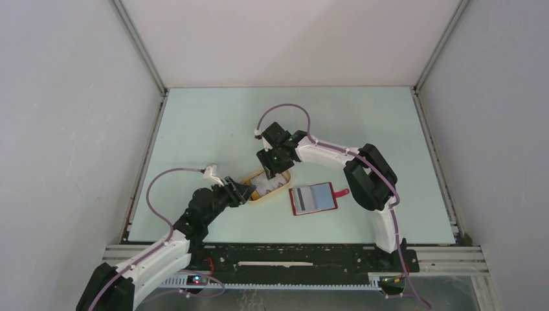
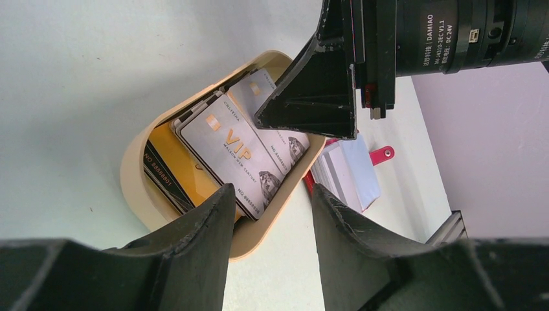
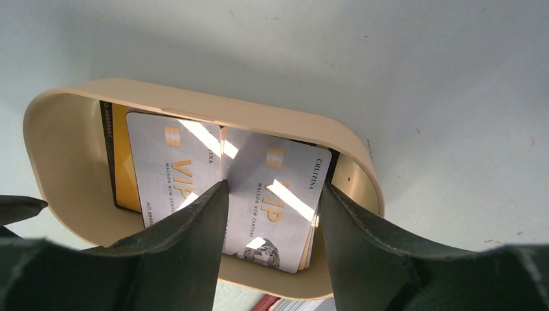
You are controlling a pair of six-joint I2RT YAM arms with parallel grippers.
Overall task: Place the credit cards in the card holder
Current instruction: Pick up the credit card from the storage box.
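Several credit cards lie stacked in a beige oval tray [image 1: 275, 194] [image 3: 58, 149]: two silvery VIP cards [image 3: 278, 194] [image 3: 165, 162] on top of an orange-gold one [image 3: 123, 175] [image 2: 175, 165]. My right gripper [image 3: 273, 185] [image 1: 272, 170] reaches down into the tray, open, with its fingertips close on either side of the right-hand silvery card. My left gripper [image 2: 272, 189] [image 1: 245, 192] stands open at the tray's left end, above the rim and holding nothing. The red card holder [image 1: 314, 198] [image 2: 346, 172] lies open on the table just right of the tray.
The card holder's red snap tab [image 1: 342, 192] [image 2: 382, 154] points right. The right arm's elbow [image 1: 366, 175] hangs over the table right of the card holder. White walls enclose the pale green table on three sides.
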